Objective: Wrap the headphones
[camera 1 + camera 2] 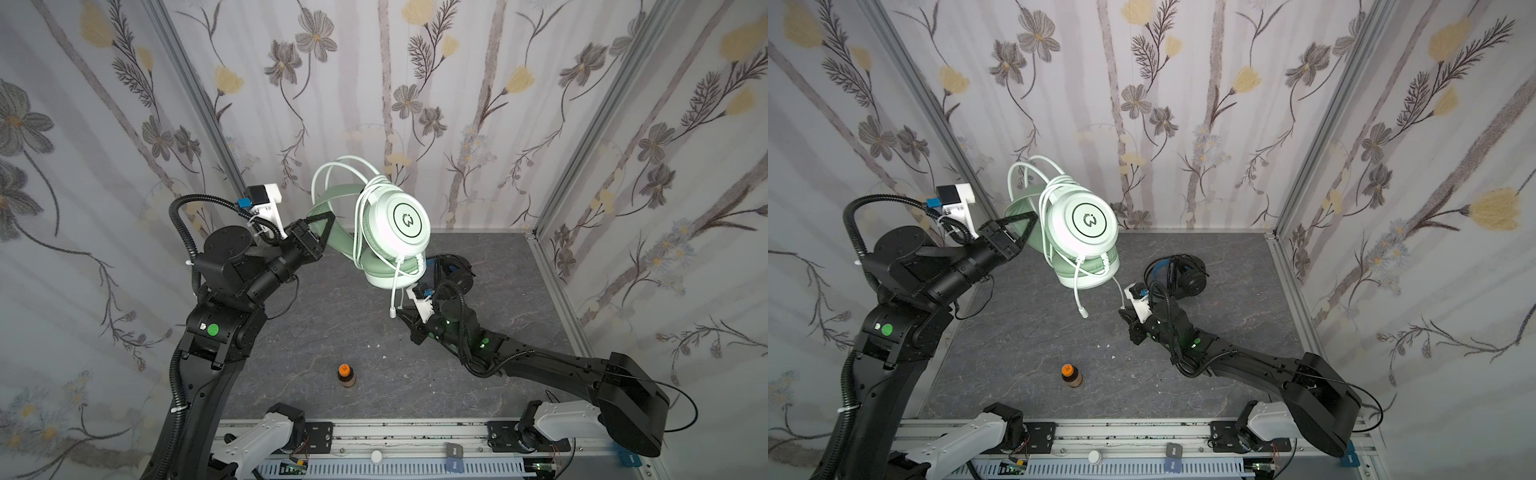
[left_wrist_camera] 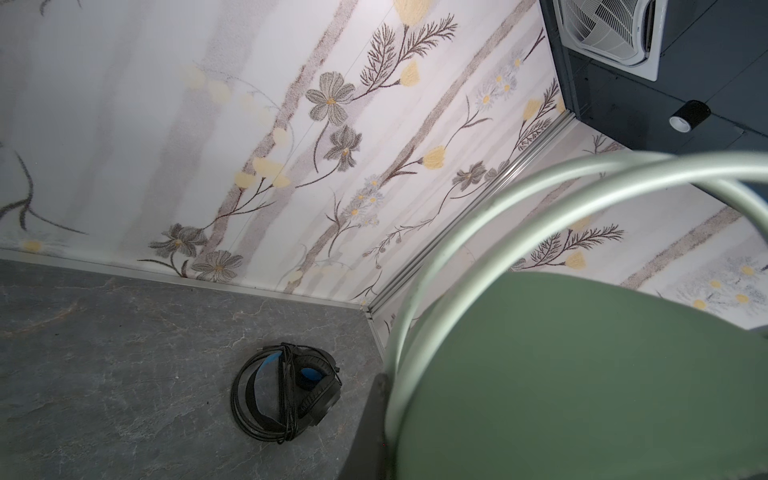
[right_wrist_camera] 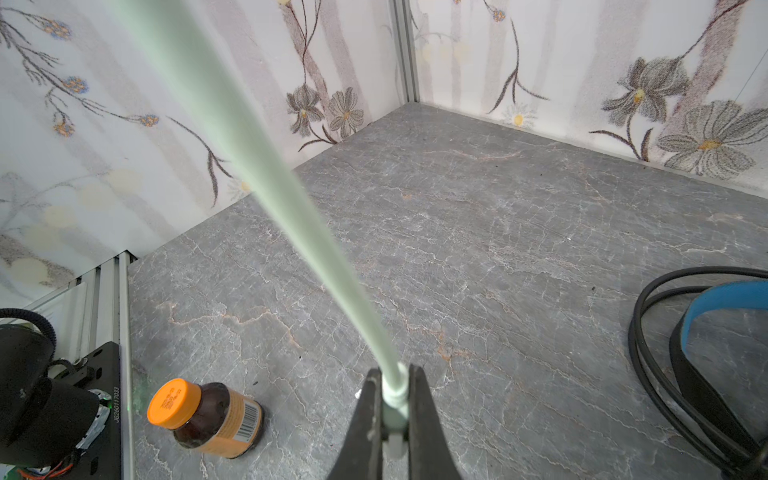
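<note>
The mint-green headphones (image 1: 392, 224) (image 1: 1084, 226) hang in the air, tilted, with the white cable (image 1: 338, 170) looped around them. My left gripper (image 1: 326, 226) (image 1: 1025, 228) is shut on their green headband (image 2: 582, 374). The microphone boom (image 1: 1084, 313) dangles below the earcups. My right gripper (image 1: 400, 311) (image 1: 1124, 311) (image 3: 394, 374) sits lower, still well above the table, shut on an end of the white cable (image 3: 291, 208), which runs up taut. The black headphones (image 1: 455, 274) (image 1: 1183, 276) (image 2: 286, 390) lie on the table behind the right gripper, their black cable coiled round them.
A small brown bottle with an orange cap (image 1: 345, 375) (image 1: 1071, 375) (image 3: 208, 417) stands on the grey stone-pattern table (image 1: 498, 299) near the front. Flowered walls close in the back and both sides. A metal rail (image 1: 415, 432) runs along the front edge.
</note>
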{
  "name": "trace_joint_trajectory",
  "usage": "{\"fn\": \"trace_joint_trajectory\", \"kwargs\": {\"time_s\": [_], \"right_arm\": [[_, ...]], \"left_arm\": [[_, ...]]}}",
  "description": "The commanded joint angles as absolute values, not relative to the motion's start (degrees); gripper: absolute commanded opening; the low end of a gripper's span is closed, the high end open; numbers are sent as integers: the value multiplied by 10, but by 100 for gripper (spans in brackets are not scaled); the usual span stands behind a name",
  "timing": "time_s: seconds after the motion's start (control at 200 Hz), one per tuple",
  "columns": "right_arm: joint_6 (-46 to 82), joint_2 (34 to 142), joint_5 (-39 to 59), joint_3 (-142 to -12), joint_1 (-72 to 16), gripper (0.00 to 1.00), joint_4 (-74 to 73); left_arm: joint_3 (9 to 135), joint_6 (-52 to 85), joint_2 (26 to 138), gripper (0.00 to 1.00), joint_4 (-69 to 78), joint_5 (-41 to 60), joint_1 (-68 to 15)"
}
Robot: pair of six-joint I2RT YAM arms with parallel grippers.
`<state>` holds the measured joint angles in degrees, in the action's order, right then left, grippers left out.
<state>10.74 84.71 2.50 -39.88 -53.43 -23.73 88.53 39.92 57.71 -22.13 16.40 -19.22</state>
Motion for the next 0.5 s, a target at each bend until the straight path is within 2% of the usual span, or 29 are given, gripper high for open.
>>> {"fn": "trace_joint_trajectory", "kwargs": {"time_s": [0.0,0.325,0.495], "right_arm": [[91,854,-8,-416,-557,0,-210],[83,878,-81,-469,-642,0,-145],[53,896,-96,-507,-677,0,-101]], "left_arm": [[896,444,580,0,-160,109,-189],[907,505,611,0,-183,-18,-181],[892,560,627,0,-178,-33,-170]]}}
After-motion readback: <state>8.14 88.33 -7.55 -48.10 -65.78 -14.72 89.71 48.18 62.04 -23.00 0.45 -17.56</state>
